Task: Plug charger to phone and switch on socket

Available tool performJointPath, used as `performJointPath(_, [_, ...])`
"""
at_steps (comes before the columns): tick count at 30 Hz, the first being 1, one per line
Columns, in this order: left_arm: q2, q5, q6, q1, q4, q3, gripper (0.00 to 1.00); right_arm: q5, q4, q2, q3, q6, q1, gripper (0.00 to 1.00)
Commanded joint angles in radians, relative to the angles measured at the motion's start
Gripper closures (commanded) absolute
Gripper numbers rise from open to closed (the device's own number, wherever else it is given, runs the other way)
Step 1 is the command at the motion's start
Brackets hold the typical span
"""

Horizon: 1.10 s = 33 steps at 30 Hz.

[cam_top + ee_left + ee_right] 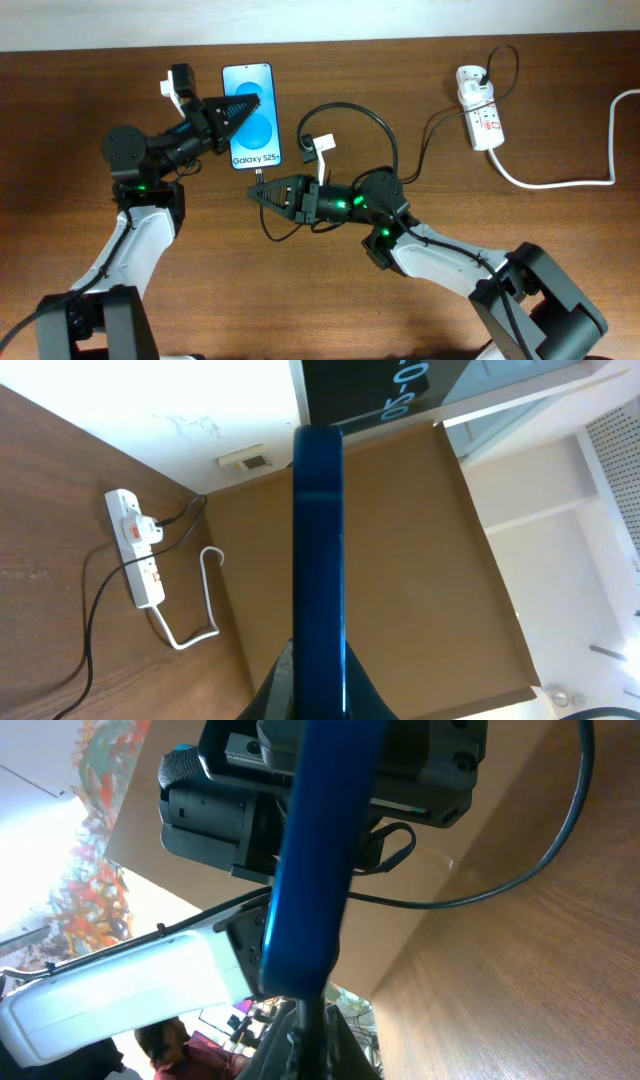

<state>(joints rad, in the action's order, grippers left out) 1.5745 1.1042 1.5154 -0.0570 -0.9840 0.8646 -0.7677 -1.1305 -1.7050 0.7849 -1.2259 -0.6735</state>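
Note:
The phone (pixel 252 135), blue screen up with "Galaxy S25+" on it, is held in the air above the back left of the table. My left gripper (pixel 248 104) is shut on it from its left side; in the left wrist view the phone (pixel 318 540) stands edge-on between the jaws (pixel 318 695). My right gripper (pixel 258 189) is shut on the charger's plug tip (pixel 308 1012), which meets the phone's bottom edge (pixel 318 870). I cannot tell whether the tip is seated. The black cable (pixel 350 107) loops right to the socket (pixel 480 118), which also shows in the left wrist view (pixel 140 560).
The socket's thick white lead (pixel 560 183) runs off the right edge of the wooden table (pixel 300 300). A white plug (pixel 472 76) sits in the socket's far end. A white wall borders the back of the table.

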Motion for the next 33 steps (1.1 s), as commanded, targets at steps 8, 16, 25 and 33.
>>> performJointPath(8, [-0.019,0.018,0.010,0.003,-0.006,0.013,1.00,0.005,-0.015,-0.002,0.012,0.013,0.001,0.96])
performJointPath(16, [-0.019,0.016,0.010,0.003,-0.006,0.013,1.00,-0.014,-0.014,-0.002,0.012,0.013,0.000,0.96])
performJointPath(25, [-0.019,0.004,0.010,0.003,-0.006,0.013,1.00,-0.033,-0.010,-0.002,0.012,0.013,0.000,0.96])
performJointPath(33, [-0.019,0.006,0.010,0.003,-0.006,0.013,1.00,-0.034,-0.039,-0.002,0.012,-0.008,0.000,0.96])
